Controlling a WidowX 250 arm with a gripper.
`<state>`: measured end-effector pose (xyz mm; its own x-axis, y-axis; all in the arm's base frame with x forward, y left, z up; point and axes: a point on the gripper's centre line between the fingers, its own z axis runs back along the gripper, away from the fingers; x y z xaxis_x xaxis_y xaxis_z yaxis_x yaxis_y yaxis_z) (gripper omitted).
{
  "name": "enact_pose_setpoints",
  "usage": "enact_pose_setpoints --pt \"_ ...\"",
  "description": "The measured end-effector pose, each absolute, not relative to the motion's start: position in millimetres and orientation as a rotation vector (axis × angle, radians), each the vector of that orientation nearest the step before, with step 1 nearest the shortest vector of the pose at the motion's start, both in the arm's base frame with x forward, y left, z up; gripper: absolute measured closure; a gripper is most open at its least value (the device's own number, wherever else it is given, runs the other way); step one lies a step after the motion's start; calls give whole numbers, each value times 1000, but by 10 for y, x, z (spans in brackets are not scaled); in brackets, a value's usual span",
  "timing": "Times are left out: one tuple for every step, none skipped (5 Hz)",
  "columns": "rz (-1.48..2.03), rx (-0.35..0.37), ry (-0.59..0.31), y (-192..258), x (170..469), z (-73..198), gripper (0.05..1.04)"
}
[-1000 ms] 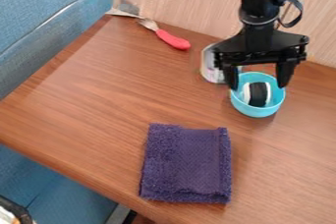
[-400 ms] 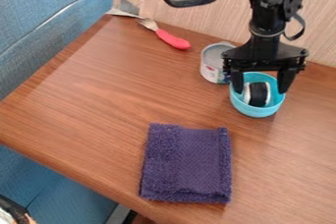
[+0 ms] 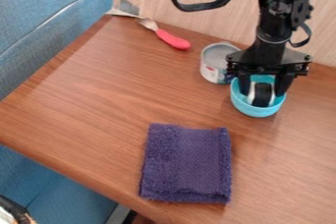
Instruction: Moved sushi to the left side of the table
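The gripper [image 3: 264,90] is low inside the light blue bowl [image 3: 259,111] at the right of the table. Its two fingers stand close against either side of the sushi [image 3: 263,94], a black and white roll piece, and it is shut on it. The sushi is still within the bowl, below the rim. Part of the bowl's back rim is hidden behind the gripper.
A tin can [image 3: 214,64] stands just left of the gripper. The fork with a red handle [image 3: 173,39] lies toward the back. A folded purple towel [image 3: 186,164] lies front centre on the wooden table [image 3: 98,105].
The gripper has gone down into the bowl and a little to the right, and its fingers have drawn together around the sushi, which has shifted slightly right.
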<state>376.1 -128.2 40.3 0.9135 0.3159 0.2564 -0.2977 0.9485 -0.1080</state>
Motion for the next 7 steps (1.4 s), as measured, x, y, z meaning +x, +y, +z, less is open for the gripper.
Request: enact_pose_setpoints --pt "330 -61 -271 -1277 3743 388 571" --pt "336 -57 -262 -1260 3696 382 589" --pt "341 -67 -275 -1245 3648 534 590" --pt "347 -86 -299 -1192 3655 735 590" --pt "380 -105 -321 -1005 3723 917 590" --pt "439 -107 -367 -684 3744 1199 590" --pt "512 -42 -370 -212 3759 1243 590"
